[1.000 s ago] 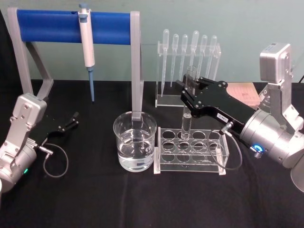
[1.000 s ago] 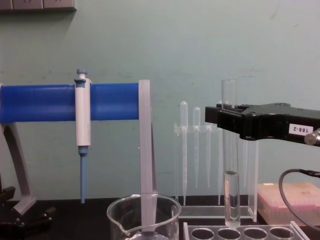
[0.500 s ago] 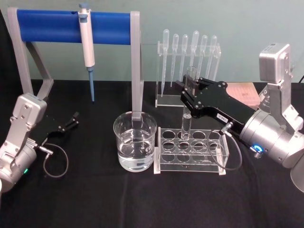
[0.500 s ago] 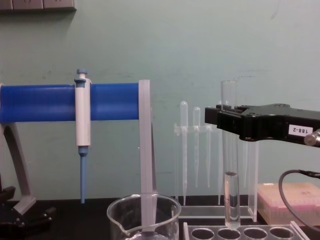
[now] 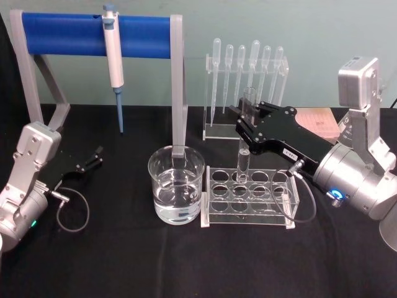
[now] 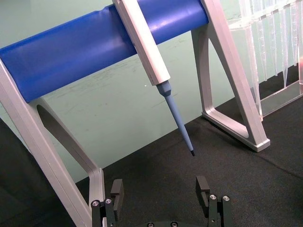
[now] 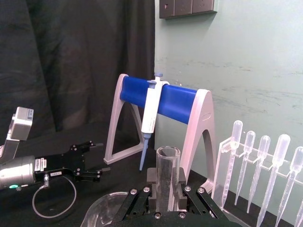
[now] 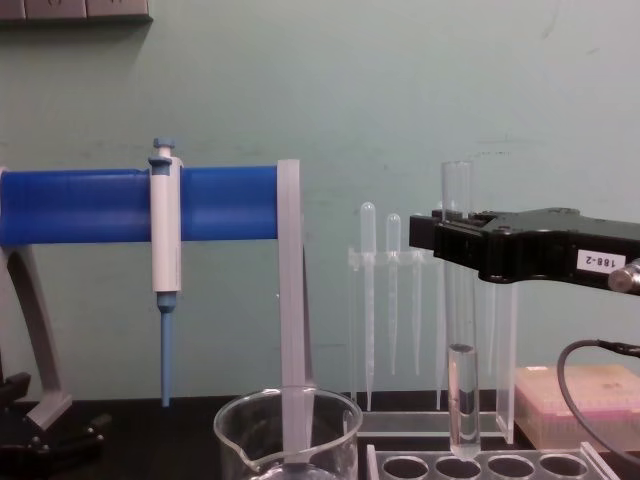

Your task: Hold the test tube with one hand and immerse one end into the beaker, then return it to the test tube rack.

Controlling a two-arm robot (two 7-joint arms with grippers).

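Black right gripper [image 8: 455, 240], white "188-2" sticker readable, is clamped on the upright test tube [image 8: 463, 400]. The tube's tip sits right at a back-row hole of the rack [image 5: 248, 200], beside the beaker [image 5: 176, 192]; can't tell if it's actually in. Left gripper [image 5: 93, 156] is parked far left, fingers apart. Nothing's really budged since a moment ago.

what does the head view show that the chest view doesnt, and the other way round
Head view: the left end effector parked at the left of the table, the whole beaker with its water, the full rack of holes. Chest view: a side look at the round bottom of the tube close above a rack hole, plus the 188-2 label. Both: the right end effector shut on the upright tube, and the pipettor on the blue stand.
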